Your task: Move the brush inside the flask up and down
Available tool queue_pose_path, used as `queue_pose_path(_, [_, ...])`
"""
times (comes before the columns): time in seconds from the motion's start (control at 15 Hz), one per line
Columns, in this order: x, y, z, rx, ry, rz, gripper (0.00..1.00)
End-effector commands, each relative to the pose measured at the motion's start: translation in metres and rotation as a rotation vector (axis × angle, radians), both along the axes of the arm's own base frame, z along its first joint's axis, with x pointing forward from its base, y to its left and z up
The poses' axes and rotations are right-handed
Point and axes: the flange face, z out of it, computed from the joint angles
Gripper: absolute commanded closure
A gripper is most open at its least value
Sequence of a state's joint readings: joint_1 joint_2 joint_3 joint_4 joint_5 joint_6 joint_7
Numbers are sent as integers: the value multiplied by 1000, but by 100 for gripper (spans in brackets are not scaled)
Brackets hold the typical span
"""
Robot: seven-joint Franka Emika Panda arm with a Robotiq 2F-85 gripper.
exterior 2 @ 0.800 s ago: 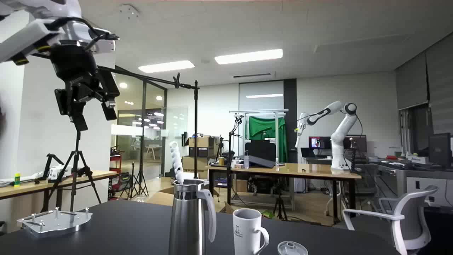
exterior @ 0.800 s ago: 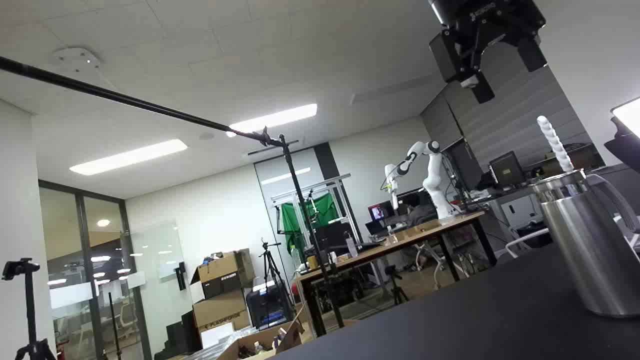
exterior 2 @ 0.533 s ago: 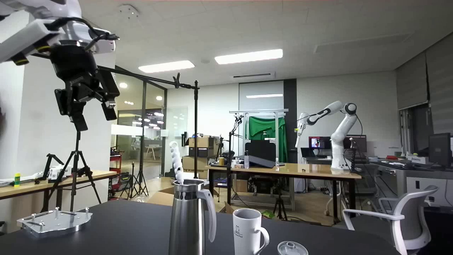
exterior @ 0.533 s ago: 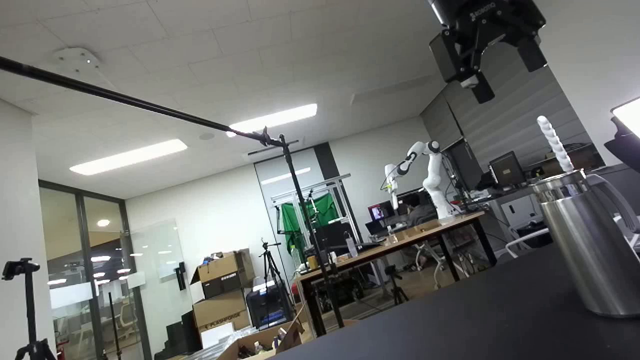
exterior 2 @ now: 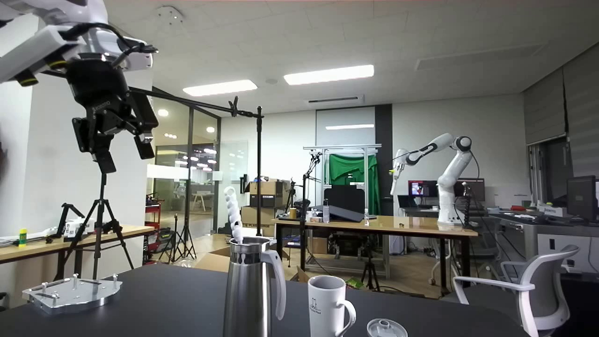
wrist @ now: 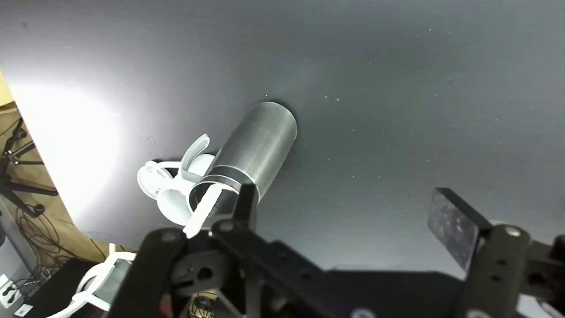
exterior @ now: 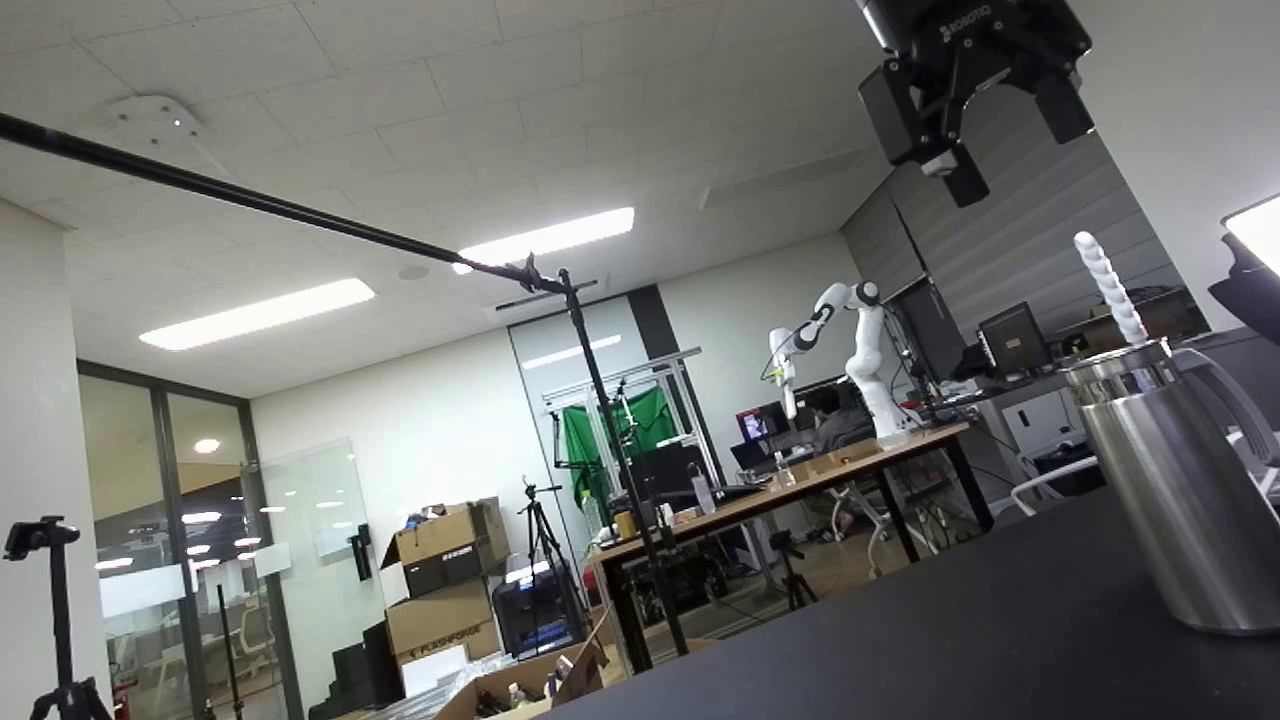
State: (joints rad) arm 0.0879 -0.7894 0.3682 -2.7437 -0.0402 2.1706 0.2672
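The flask, a tall brushed silver metal jug with a pale handle, stands upright on the black table; it shows in both exterior views (exterior: 1180,490) (exterior 2: 247,295) and in the wrist view (wrist: 260,145). The brush stands in its mouth, leaning to one side. Its pale ribbed handle sticks up above the rim in both exterior views (exterior: 1110,288) (exterior 2: 232,210) and in the wrist view (wrist: 203,211). Its lower part is hidden inside the flask. My gripper (exterior: 1018,155) (exterior 2: 126,158) (wrist: 348,212) is open and empty, pointing down, above the brush's top and apart from it.
A white mug (exterior 2: 325,304) stands beside the flask, on its handle side, with a round clear lid (exterior 2: 384,328) past it. A metal plate with short pegs (exterior 2: 72,295) lies at the table's far left. A white and grey chair (exterior 2: 543,290) stands beyond the black table (exterior 2: 173,290).
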Motion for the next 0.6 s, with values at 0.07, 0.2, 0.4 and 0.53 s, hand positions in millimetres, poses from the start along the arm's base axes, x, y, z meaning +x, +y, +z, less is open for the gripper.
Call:
queue_pose_path(0.07, [0, 0, 1, 0, 1, 0, 0])
queue_pose_path(0.2, [12, -21, 11, -10, -12, -68, 0])
queue_pose_path(0.4, [29, -67, 22, 16, -35, -231, 0])
queue_pose_path(0.53, [41, -99, 22, 31, -33, -326, 0])
